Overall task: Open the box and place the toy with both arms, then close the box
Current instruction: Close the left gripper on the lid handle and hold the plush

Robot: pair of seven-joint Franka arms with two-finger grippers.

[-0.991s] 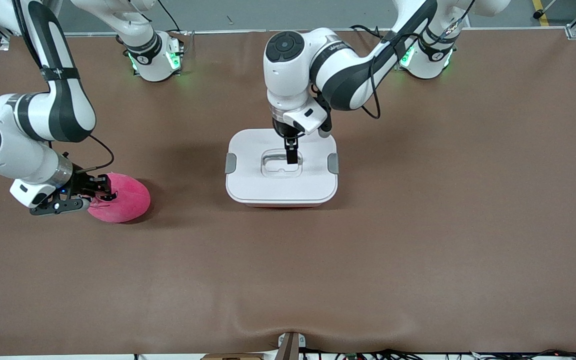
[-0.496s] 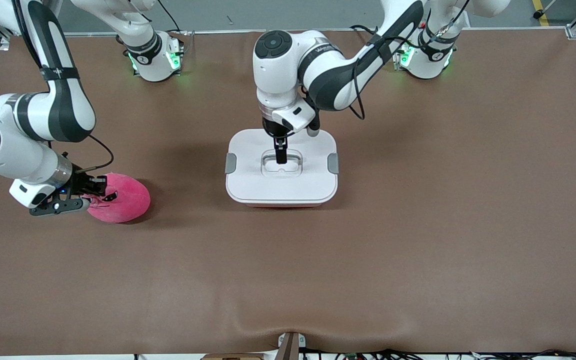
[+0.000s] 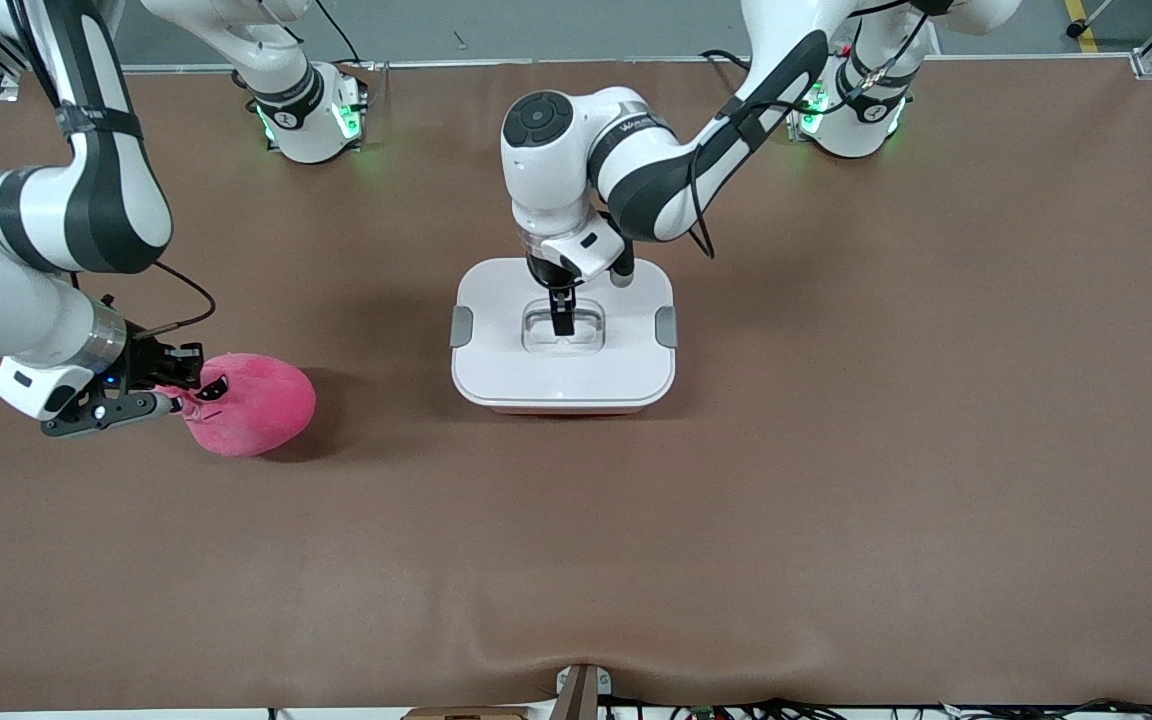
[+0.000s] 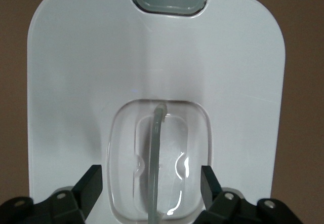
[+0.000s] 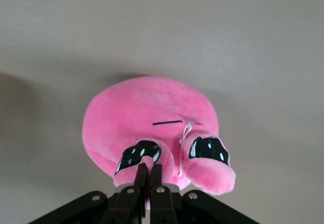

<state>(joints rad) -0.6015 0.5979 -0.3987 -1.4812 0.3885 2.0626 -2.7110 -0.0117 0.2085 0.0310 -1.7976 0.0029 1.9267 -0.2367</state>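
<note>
We see a pale pink box (image 3: 563, 400) near the table's (image 3: 836, 450) middle, closed by a white lid (image 3: 496, 370) with grey side clips (image 3: 461, 326) and a clear recessed handle (image 4: 156, 153). Our left gripper (image 3: 562, 322) sits in that recess, fingers (image 4: 91, 186) spread either side of the handle, not clamped on it. Well apart from the box, toward the right arm's end, hangs the bright pink plush toy (image 3: 254, 404) with droopy dark eyes; our right gripper (image 5: 148, 176) pinches it tight by one eye.

The left arm reaches down from its base, wrist vertical, its left pincer (image 4: 151, 183) spread wide. The right arm bends low, its right pincer (image 5: 148, 176) pinched tight at its end of the bench.
</note>
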